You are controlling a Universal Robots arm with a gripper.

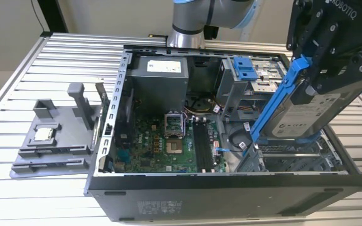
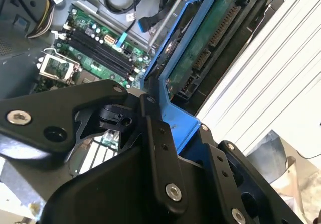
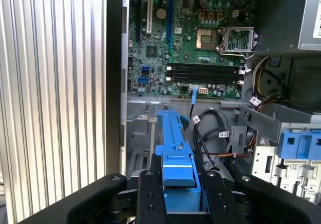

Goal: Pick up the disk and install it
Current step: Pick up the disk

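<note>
Disk (image 1: 307, 113) in its blue carrier rail — clamped between the jaws, which are closed on it — hangs tilted above the open computer case (image 1: 231, 193), toward the exterior view's right.

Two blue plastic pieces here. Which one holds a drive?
The blue-framed silver disk gripped by the black claw; the blue plastic latch in the case is bare.

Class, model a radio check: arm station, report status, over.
Arm's gripper shut on disk. Held tilted, lower end over open computer case bay. Close alongside: black cables.
</note>
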